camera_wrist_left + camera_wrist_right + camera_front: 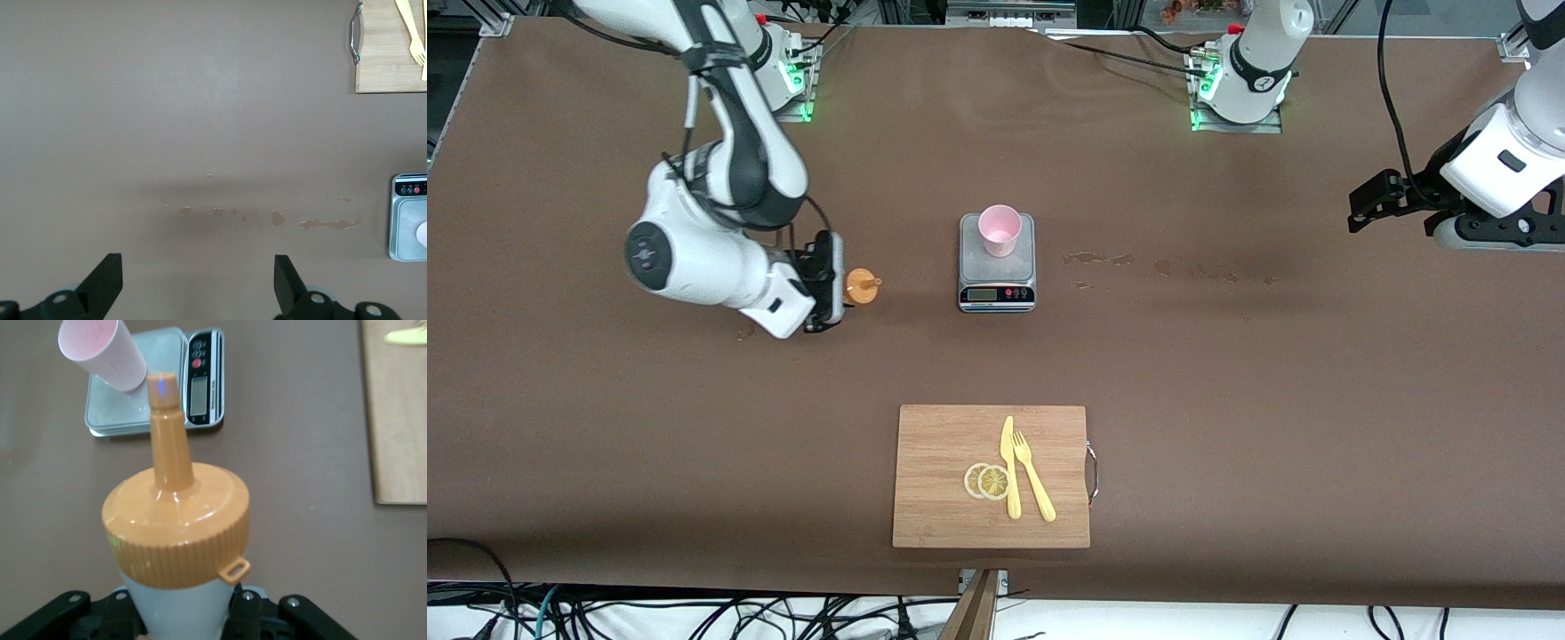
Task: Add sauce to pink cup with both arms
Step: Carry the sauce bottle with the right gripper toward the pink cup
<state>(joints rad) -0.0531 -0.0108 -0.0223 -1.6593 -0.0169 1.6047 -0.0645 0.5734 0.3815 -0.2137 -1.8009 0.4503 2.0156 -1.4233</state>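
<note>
The sauce bottle [863, 286] has a whitish body and an orange nozzle cap. My right gripper [831, 283] is shut on its body below the cap, toward the right arm's end of the table from the scale. In the right wrist view the bottle [177, 520] fills the middle, its body between the gripper's [180, 617] fingers. The pink cup [1000, 229] stands upright on the grey scale [997, 289] and also shows in the right wrist view [103, 350]. My left gripper [1360, 209] waits open and empty over the left arm's end of the table; in the left wrist view [198, 280] it is over bare table.
A wooden cutting board [943, 480] with a yellow knife [1009, 467], a fork [1033, 476] and two lemon slices [987, 481] lies nearer the front camera than the scale. Dried stains [1103, 260] mark the table beside the scale toward the left arm's end.
</note>
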